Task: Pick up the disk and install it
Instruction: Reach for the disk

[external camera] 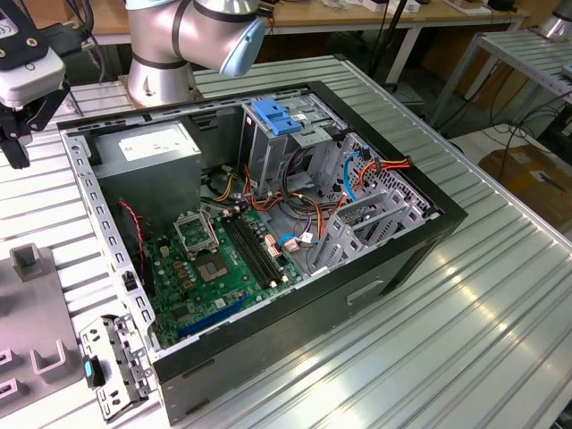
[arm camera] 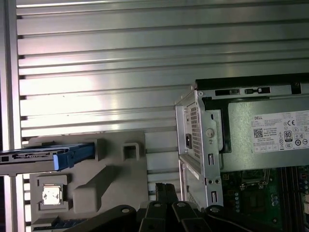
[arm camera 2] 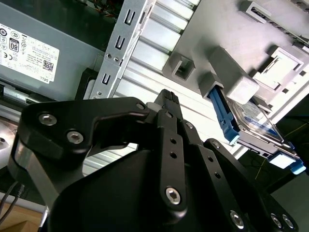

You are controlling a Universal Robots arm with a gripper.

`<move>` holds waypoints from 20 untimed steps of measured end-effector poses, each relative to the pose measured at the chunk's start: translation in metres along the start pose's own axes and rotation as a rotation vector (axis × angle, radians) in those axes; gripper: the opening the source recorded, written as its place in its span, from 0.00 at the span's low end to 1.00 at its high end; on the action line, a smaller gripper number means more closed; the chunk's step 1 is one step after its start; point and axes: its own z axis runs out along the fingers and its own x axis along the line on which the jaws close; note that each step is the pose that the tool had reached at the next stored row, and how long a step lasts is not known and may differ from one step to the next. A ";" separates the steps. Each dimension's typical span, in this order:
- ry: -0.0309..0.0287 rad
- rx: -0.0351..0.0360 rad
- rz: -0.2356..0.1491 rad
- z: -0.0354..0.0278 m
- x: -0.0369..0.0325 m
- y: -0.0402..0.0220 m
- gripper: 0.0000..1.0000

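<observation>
I have the tool (external camera: 16, 134) hanging in the upper left of the exterior view, just outside the computer case (external camera: 393, 268). In the second wrist view its fingers (arm camera 2: 169, 121) are pressed together with nothing between them. The disk (arm camera: 31, 158) sits in a slot of the grey fixture (arm camera: 111, 179) on the tabletop (arm camera: 96, 58), apart from the tool, and its blue rail (arm camera: 75, 153) shows in both wrist views. I take this as the reach for the pick. To do it well, I would spread the fingers before going down and square them to the disk's flat faces, clear of the rail. The fixture's raised blocks (arm camera: 91, 186) crowd the disk. The case's metal corner (arm camera: 193, 121) and the power supply (arm camera: 270, 135) lie near the tool. The ribbed tabletop between case and fixture looks like the open lane.
</observation>
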 end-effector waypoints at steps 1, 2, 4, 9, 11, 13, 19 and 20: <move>0.0000 0.0000 0.000 0.0000 0.0005 0.0000 0.11; 0.0000 0.0000 0.000 0.0000 0.0015 -0.0001 0.11; 0.0000 0.0000 0.000 0.0000 0.0025 -0.0002 0.11; 0.0000 0.0000 0.000 0.0000 0.0055 -0.0004 0.11; 0.0000 0.0000 0.000 0.0000 0.0071 -0.0005 0.11; 0.0000 0.0000 0.000 0.0000 0.0085 -0.0007 0.11; -0.0001 0.0000 0.000 0.0000 0.0125 -0.0010 0.11; 0.0000 0.0000 0.000 -0.0001 0.0130 -0.0010 0.11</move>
